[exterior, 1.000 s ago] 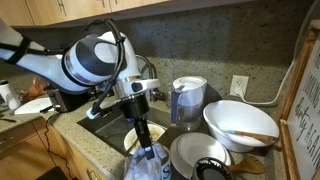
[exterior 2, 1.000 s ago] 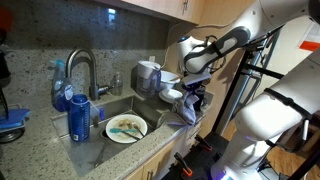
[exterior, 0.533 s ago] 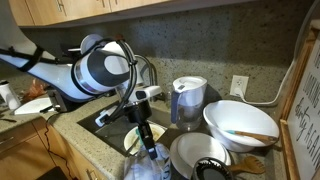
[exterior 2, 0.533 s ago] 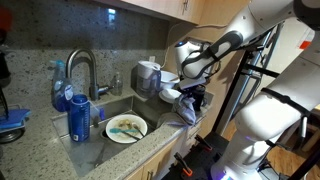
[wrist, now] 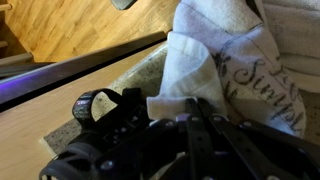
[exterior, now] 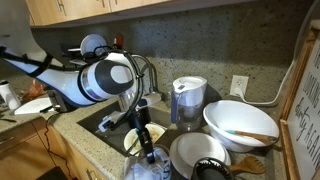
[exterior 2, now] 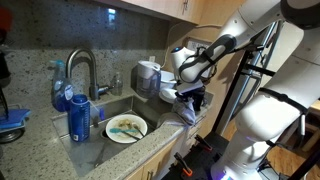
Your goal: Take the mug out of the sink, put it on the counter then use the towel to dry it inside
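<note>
The black two-finger gripper [exterior: 146, 146] is clamped shut, apparently pinching the soft whitish-grey lettered towel [wrist: 235, 70] just beneath it. The small white mug is hidden, likely under that cloth on the speckled granite counter [exterior 2: 40, 150]. The grey metal sink [exterior 2: 125, 106] beside the gripper shows no mug, so drying looks begun but unfinished.

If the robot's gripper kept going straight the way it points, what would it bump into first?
The towel. The gripper points downward, and the whitish cloth sits bunched right at its fingertips, apparently pinched between them. Whatever lies under the cloth is hidden.
</note>
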